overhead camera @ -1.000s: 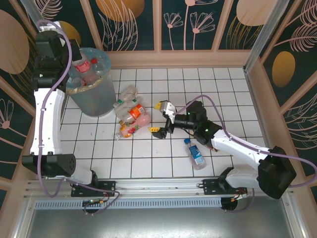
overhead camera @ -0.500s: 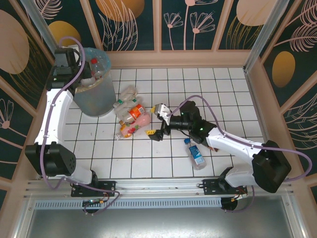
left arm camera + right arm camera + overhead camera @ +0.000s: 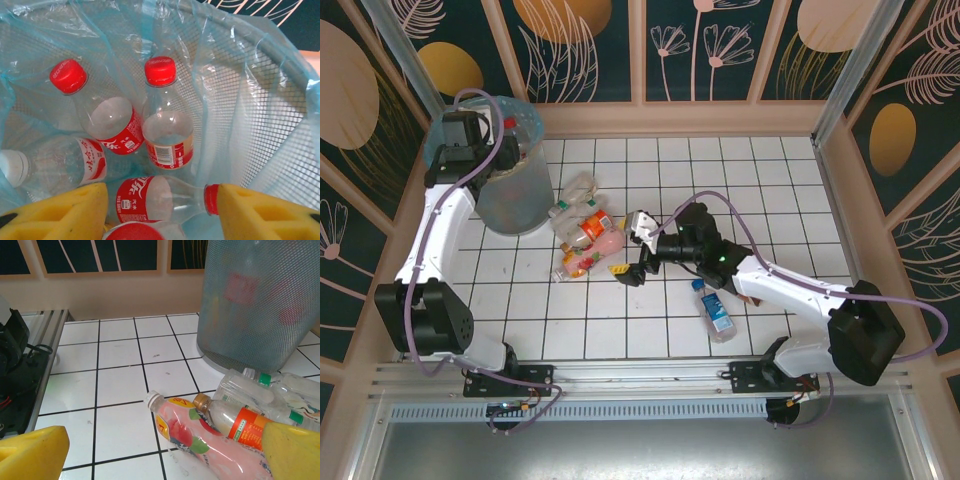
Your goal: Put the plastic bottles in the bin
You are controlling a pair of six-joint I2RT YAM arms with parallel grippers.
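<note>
The bin [image 3: 510, 195], grey mesh lined with a blue bag, stands at the far left. My left gripper [image 3: 470, 140] hangs over its mouth, open; in the left wrist view its yellow fingers [image 3: 60, 212] stand wide apart above several red-capped plastic bottles inside, one [image 3: 155, 197] lying crosswise right below. A heap of bottles [image 3: 585, 230] lies on the tiles beside the bin. My right gripper [image 3: 632, 247] is open just right of the heap; in the right wrist view [image 3: 165, 450] a pink bottle [image 3: 210, 440] lies between its fingers, an orange-labelled one [image 3: 240, 422] against it.
A blue-labelled bottle [image 3: 715, 310] lies alone on the white tiles near the right arm. The bin wall [image 3: 260, 305] rises close behind the heap, with clear green-capped bottles [image 3: 260, 390] at its foot. Wooden walls [image 3: 700, 115] enclose the floor.
My left gripper sank toward the bin's mouth and opened, and the red-capped bottle it held now lies in the bin. My right gripper moved left, toward the heap.
</note>
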